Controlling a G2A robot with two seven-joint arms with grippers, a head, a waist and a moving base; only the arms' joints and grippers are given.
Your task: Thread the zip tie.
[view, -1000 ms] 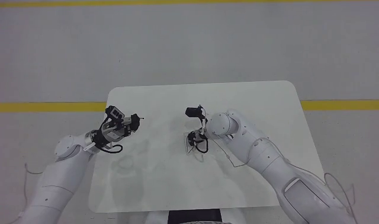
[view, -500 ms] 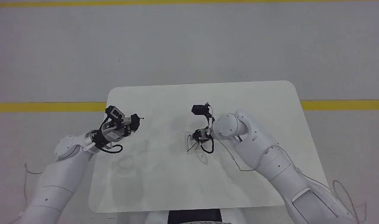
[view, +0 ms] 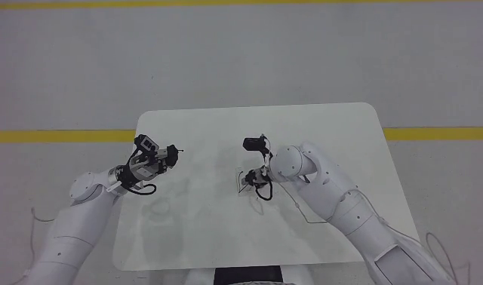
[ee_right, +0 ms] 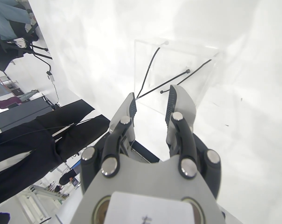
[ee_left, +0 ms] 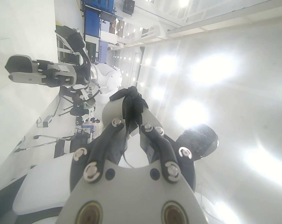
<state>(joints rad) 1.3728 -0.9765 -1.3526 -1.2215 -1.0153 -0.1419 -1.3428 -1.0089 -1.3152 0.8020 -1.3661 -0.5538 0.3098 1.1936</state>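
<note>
Several thin black zip ties [ee_right: 164,83] lie loose in a shallow clear tray [ee_right: 178,47] near the middle of the white table [view: 339,134]. My right gripper [ee_right: 151,92] hangs open just above the tray's near side, one fingertip on each side of two tie ends, touching none. From above, the right gripper [view: 255,178] overlaps the tray [view: 242,181]. My left gripper [view: 167,155] is held up over the table's left part, well apart from the tray. Its fingers [ee_left: 131,103] are pressed together with a thin black zip tie between them. The left wrist view also shows the right gripper [ee_left: 15,71], farther off.
The table's front edge [ee_right: 141,144] runs well away from the right gripper. Bare tabletop lies between the two arms and on the far half. A yellow floor line [view: 60,136] passes behind the table.
The right wrist has shifted slightly to the right, with its gripper staying over the tray. The left arm has not moved.
</note>
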